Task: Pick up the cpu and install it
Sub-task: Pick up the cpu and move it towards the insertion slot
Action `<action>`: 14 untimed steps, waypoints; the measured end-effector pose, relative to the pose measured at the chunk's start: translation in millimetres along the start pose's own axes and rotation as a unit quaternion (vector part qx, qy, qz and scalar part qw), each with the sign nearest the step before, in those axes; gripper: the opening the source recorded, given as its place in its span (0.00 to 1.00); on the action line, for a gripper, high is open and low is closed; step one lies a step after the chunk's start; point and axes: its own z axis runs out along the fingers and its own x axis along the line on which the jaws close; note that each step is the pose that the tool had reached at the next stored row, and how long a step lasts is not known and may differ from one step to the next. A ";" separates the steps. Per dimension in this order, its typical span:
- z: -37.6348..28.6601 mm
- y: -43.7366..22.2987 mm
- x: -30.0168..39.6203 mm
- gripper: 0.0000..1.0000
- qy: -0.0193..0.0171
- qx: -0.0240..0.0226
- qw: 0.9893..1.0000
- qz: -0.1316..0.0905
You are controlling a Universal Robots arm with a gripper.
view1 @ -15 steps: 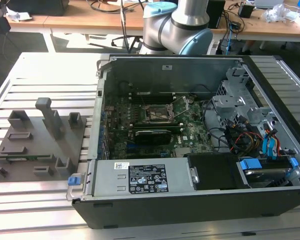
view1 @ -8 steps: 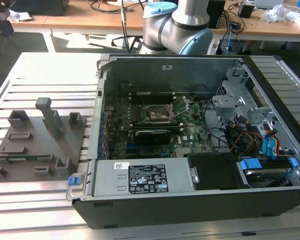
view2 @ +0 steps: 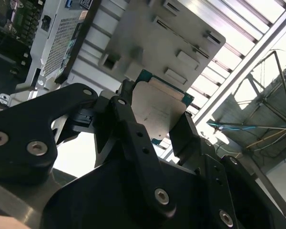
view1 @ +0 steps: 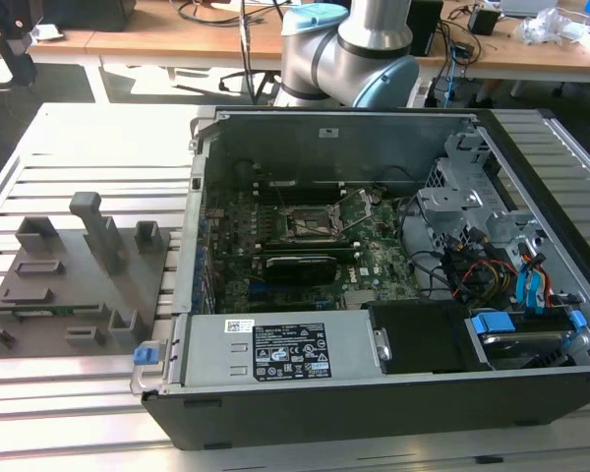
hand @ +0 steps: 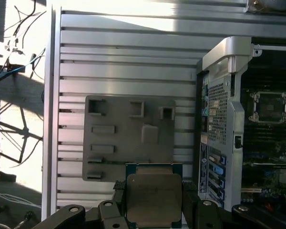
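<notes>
Firmly clamped on two opposite edges, the cpu [hand: 155, 200] sits between the black fingers [view2: 183, 131] of the end effector [view2: 156, 117], which is closed on it. The chip's dull metal top plate faces the camera in both wrist views, with a green rim showing around it. It is held up in the air, well apart from everything below.

Beyond it lies a gray plate [hand: 128, 155] with raised blocks and shallow slots, resting flat on the slatted metal counter [hand: 124, 71]. In the first wrist view the chip overlaps the plate's nearer edge. In the exterior view the plate [view1: 79, 280] sits toward the counter's edge at the exterior view's left.

Just beside the plate stands an open computer case [view1: 374, 393], lying on its side and taking up the counter toward the exterior view's right. On the green board inside it, a black square socket [view1: 310, 224] with a thin metal lever lies open, and a long black card [view1: 300, 265] sits just beside it.

Farthest back, the silver and pale blue arm [view1: 349, 49] rises behind the case at the counter's far edge.
</notes>
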 end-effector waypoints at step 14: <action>19.9 0.1 -3.0 0.55 0.000 0.000 1.000 0.000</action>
